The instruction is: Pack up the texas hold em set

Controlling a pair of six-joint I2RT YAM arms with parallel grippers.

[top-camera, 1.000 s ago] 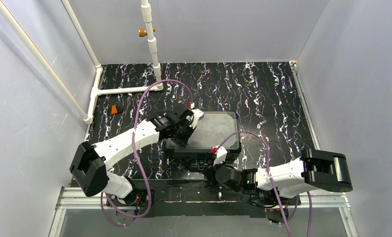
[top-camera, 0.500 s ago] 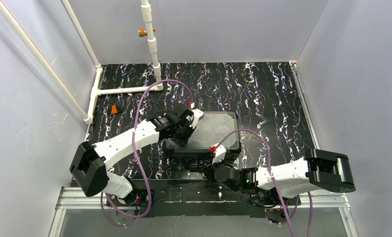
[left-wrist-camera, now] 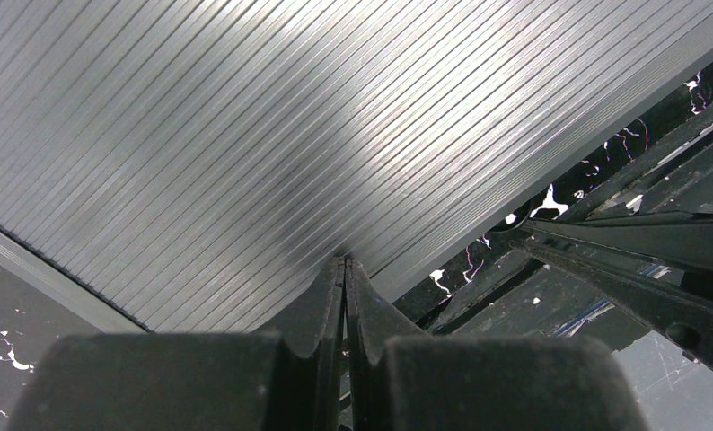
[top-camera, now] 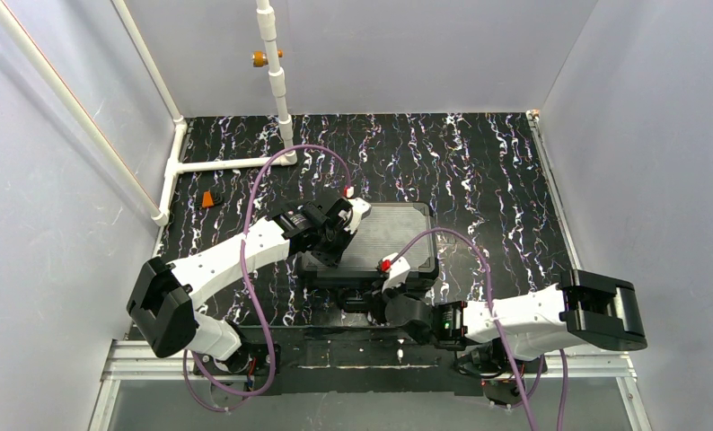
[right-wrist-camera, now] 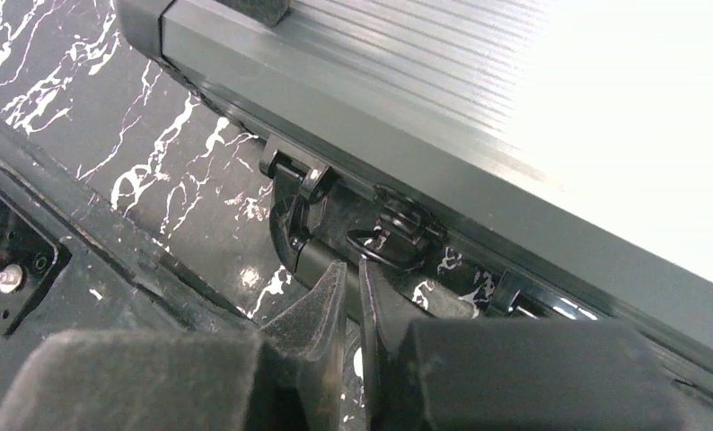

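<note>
The black hard case (top-camera: 389, 235) of the texas hold em set lies closed mid-table, its ribbed lid (left-wrist-camera: 245, 117) filling the left wrist view. My left gripper (top-camera: 333, 256) is shut and empty, its tips (left-wrist-camera: 344, 263) pressing on the lid near the case's left front corner. My right gripper (top-camera: 377, 301) is shut and empty at the case's front edge, its tips (right-wrist-camera: 353, 267) at the carry handle (right-wrist-camera: 321, 256), beside a latch (right-wrist-camera: 407, 229). A red triangle (top-camera: 208, 199) lies on the table at far left. Chips, card decks and discs are out of view.
A white pipe frame (top-camera: 223, 164) runs along the back left, with an upright pipe (top-camera: 275, 72) carrying an orange fitting (top-camera: 259, 59). Grey walls close in left, back and right. A black rail (top-camera: 335, 346) runs along the near edge by the arm bases.
My right gripper has risen a little at the case's front edge. My left gripper has stayed on the lid.
</note>
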